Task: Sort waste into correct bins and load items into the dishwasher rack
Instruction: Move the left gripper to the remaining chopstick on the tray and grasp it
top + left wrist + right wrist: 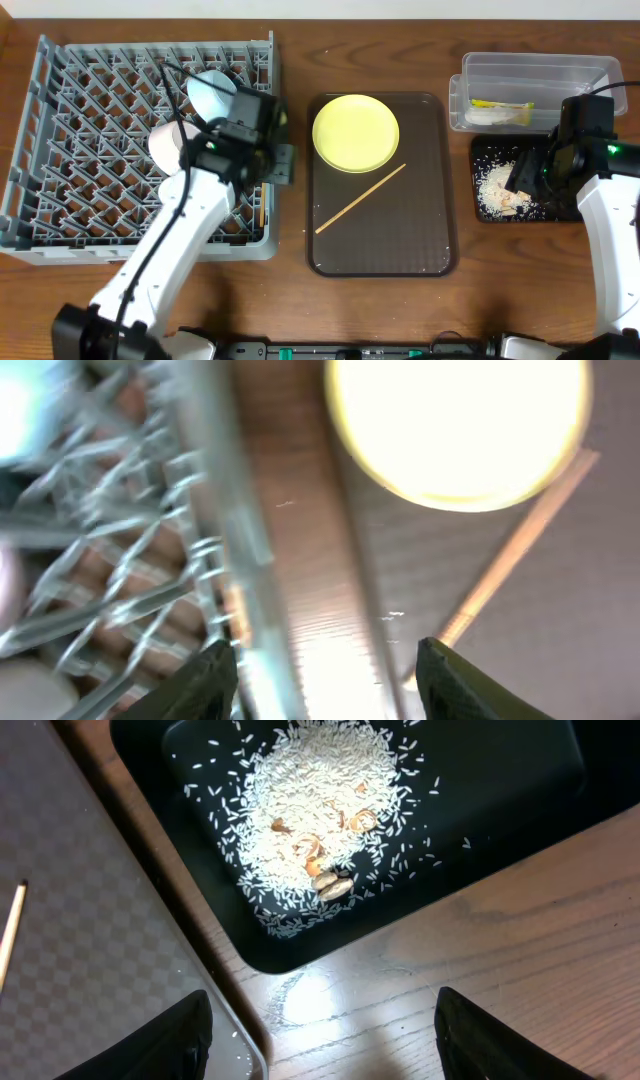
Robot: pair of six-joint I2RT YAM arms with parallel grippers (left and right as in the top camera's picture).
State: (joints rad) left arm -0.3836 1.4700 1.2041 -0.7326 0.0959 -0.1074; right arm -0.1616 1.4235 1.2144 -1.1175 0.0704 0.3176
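Observation:
The grey dishwasher rack (90,140) stands at the left and holds a light blue bowl (210,95) and a white round vessel (168,142), partly hidden by my left arm. My left gripper (278,165) is open and empty over the rack's right edge (225,510). The yellow plate (355,132) and one chopstick (360,198) lie on the brown tray; both show in the left wrist view, plate (460,430) and chopstick (510,550). My right gripper (325,1040) is open and empty over the table by the black tray (500,800), which holds the rice scraps (320,810).
The clear container (540,70) at the back right holds the yellow-green wrapper (500,105). The black tray (482,150) sits in front of it. The brown serving tray (420,240) lies between the rack and the bins; its corner shows in the right wrist view (90,940).

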